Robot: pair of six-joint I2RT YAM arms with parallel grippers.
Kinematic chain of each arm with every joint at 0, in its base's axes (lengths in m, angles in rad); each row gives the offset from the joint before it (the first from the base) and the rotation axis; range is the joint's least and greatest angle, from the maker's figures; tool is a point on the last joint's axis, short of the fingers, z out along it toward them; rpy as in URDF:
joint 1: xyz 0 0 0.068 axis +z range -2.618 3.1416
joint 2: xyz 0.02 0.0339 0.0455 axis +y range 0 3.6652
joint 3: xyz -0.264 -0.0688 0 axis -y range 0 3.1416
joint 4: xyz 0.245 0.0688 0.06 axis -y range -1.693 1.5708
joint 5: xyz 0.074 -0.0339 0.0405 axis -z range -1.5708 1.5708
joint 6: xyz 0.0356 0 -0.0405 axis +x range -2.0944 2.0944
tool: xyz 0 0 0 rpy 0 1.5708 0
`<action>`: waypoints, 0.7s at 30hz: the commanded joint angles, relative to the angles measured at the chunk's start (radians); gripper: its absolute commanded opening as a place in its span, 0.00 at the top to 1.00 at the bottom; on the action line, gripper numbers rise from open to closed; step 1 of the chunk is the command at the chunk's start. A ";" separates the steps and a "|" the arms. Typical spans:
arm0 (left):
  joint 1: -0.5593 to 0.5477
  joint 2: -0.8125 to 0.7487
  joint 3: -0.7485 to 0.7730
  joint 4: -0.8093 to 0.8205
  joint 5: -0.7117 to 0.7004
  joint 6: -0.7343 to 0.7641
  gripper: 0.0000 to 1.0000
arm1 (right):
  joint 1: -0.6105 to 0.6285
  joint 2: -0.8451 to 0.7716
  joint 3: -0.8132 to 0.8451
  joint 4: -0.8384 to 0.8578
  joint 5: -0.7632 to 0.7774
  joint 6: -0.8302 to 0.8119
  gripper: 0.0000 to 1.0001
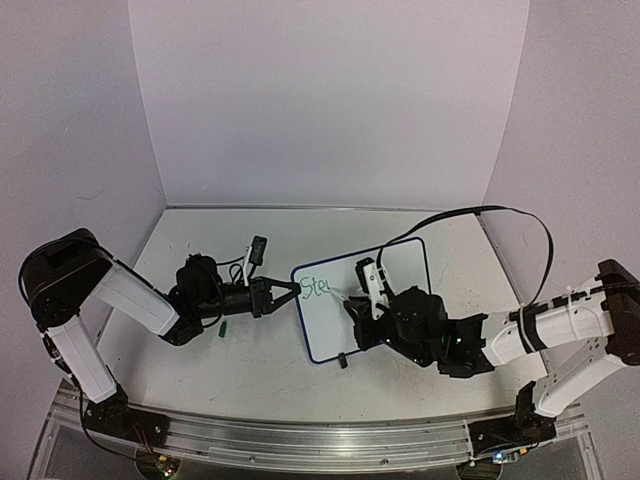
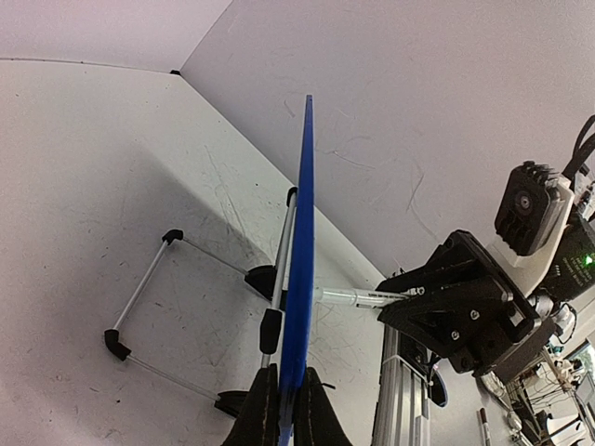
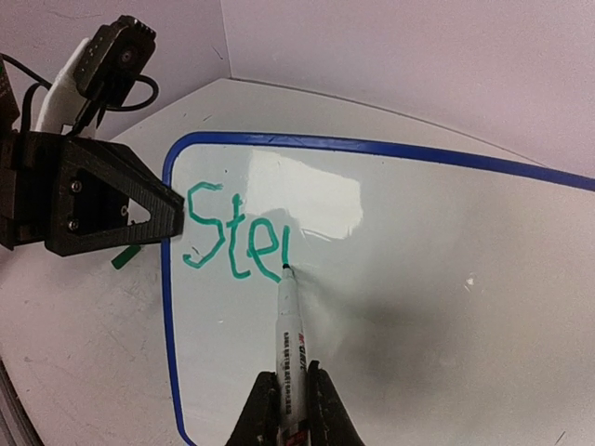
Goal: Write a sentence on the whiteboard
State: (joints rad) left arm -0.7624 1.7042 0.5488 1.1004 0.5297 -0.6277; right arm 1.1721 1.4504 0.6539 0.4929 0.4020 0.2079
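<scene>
Right gripper [image 3: 288,395]: we find its fingers clamped on a marker [image 3: 288,321], low over the board.
Marker: its tip touches the white surface just after the last green stroke.
Green piece [image 1: 224,327]: a small item lying on the table [image 1: 250,370], near the left arm.
Left gripper [image 1: 285,293]: fingers pressed together on the board's left blue rim, one on each face.
Whiteboard [image 1: 402,265]: mid-table, between the two arms.
Sentence [image 3: 232,237]: we read "Ste" plus one downstroke, in green, by the board's upper left corner.
</scene>
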 commanded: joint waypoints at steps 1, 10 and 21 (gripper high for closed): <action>-0.006 -0.029 0.007 0.010 0.058 -0.034 1.00 | -0.005 -0.020 -0.023 -0.037 0.002 0.025 1.00; -0.006 -0.028 0.010 0.008 0.061 -0.033 1.00 | 0.004 -0.037 -0.049 -0.052 -0.009 0.053 1.00; -0.006 -0.030 0.009 0.003 0.058 -0.035 1.00 | 0.008 -0.114 -0.010 -0.044 -0.015 0.034 1.00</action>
State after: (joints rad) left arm -0.7628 1.7036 0.5491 1.1011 0.5320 -0.6277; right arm 1.1796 1.4049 0.6098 0.4454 0.3759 0.2472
